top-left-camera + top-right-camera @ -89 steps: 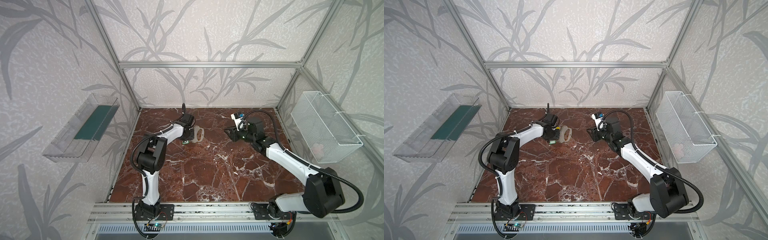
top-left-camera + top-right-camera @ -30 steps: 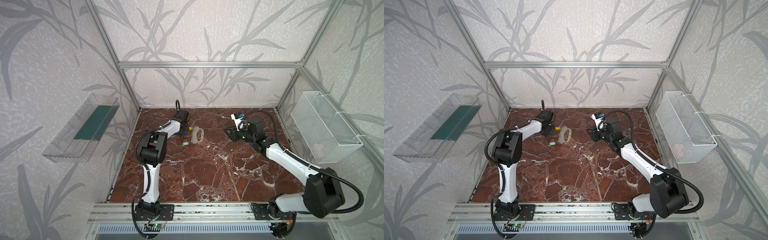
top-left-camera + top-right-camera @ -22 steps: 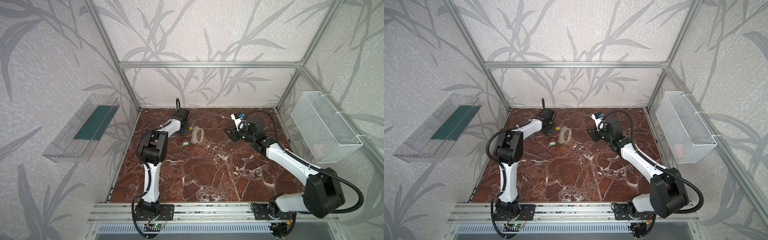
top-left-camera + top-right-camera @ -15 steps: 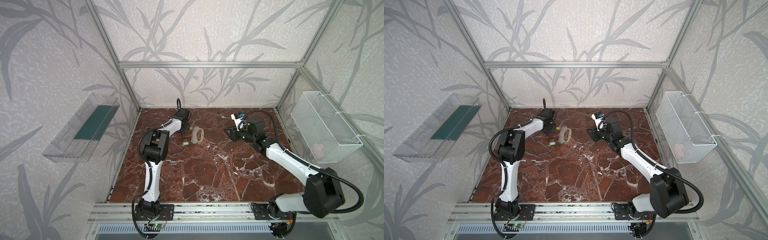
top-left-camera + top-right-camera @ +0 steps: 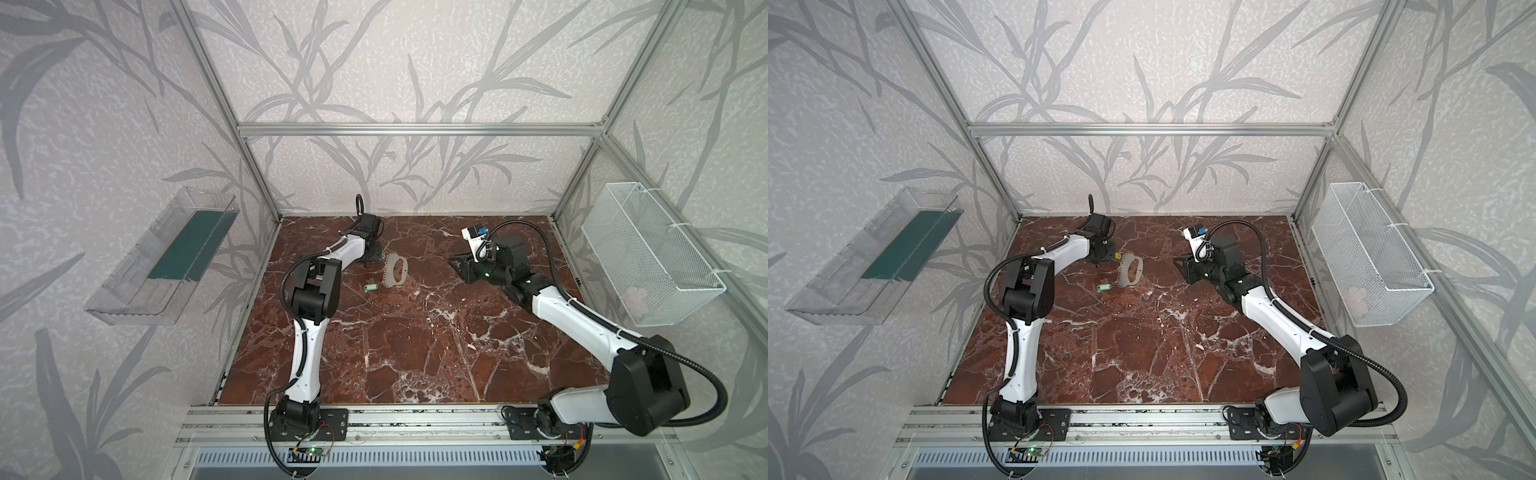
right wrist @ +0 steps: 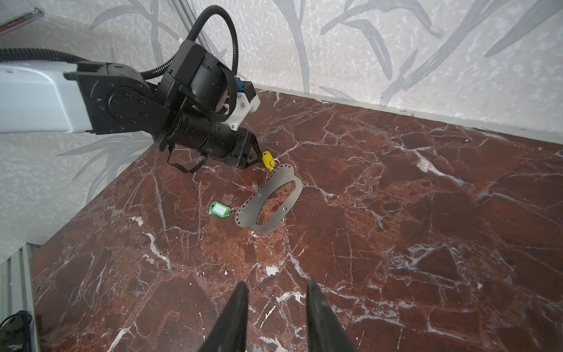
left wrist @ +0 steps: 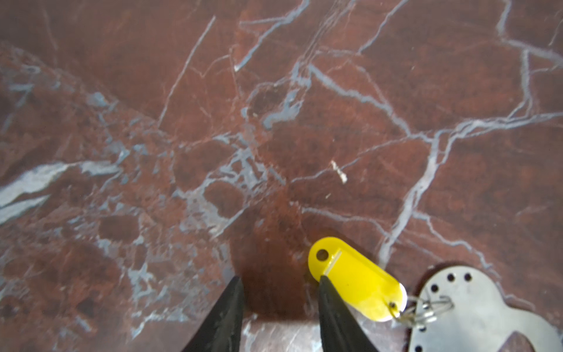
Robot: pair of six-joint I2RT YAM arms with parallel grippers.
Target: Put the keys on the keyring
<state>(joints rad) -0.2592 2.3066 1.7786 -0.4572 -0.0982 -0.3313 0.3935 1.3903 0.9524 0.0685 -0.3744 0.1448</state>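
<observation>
Plastic of yellow tag [image 7: 356, 283] looks light, hard, slick; I'd pinch its flat faces. Keyring [image 7: 475, 311] thin, stiff. My left fingers [image 7: 225, 317] spread, empty, beside tag; right fingers [image 6: 234, 317] spread, empty.

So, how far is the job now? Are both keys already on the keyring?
Nearly finished, it seems. The yellow key hangs by a wire ring on the keyring, and the green key seems ringed to its other end. Nothing is in hand: the left gripper and right gripper are open and empty. Left: perhaps only backing away.
</observation>
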